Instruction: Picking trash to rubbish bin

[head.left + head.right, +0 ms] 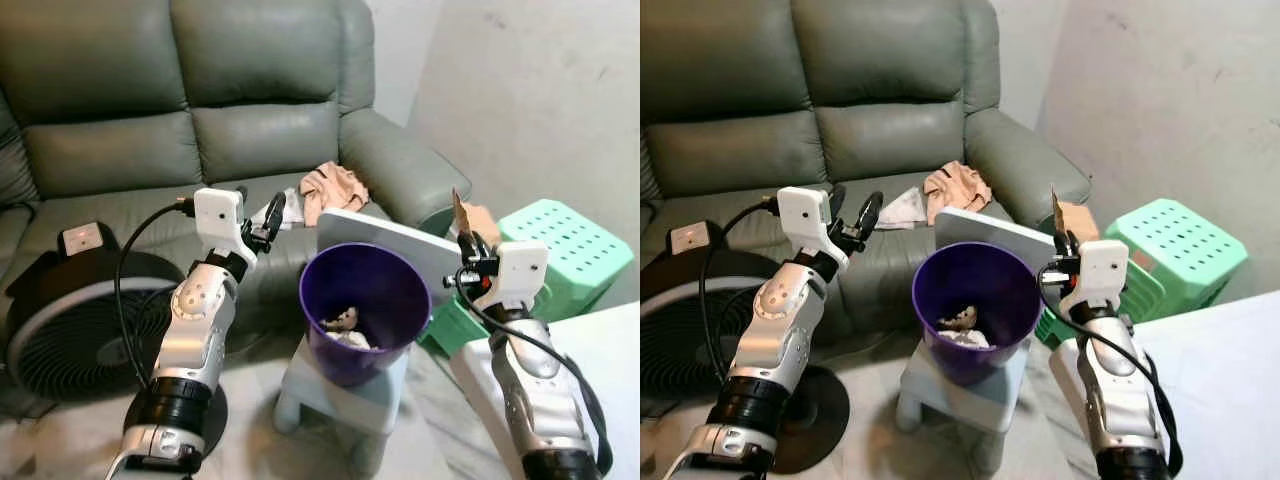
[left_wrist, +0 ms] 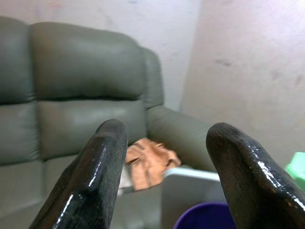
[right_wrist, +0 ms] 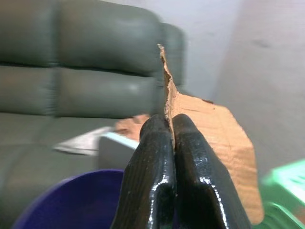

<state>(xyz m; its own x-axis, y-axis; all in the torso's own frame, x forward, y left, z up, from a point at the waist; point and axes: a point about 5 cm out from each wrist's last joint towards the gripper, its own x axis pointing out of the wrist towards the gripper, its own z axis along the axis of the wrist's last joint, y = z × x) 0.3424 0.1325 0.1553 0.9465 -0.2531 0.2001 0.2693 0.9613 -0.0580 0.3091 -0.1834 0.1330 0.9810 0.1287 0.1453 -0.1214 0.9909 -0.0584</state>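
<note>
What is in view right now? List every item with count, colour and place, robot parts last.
Leather sofa: one, grey-green, behind everything.
Crumpled cloth: one, peach, on the sofa seat by the right armrest.
White paper scrap: one, on the seat beside the cloth.
Plastic rubbish bin: one, purple, on a low stool, with pale trash inside.
Low stool: one, pale grey, on the floor before the sofa.
Flat board: one, grey, behind the bin.
Perforated plastic stools: green, right of the bin, count unclear.
Floor fan: one, black, left, against the sofa.
Torn cardboard piece: one, brown, pinched in the right gripper.
Left gripper: open, above the seat.
Right gripper: shut, right of the bin.
</note>
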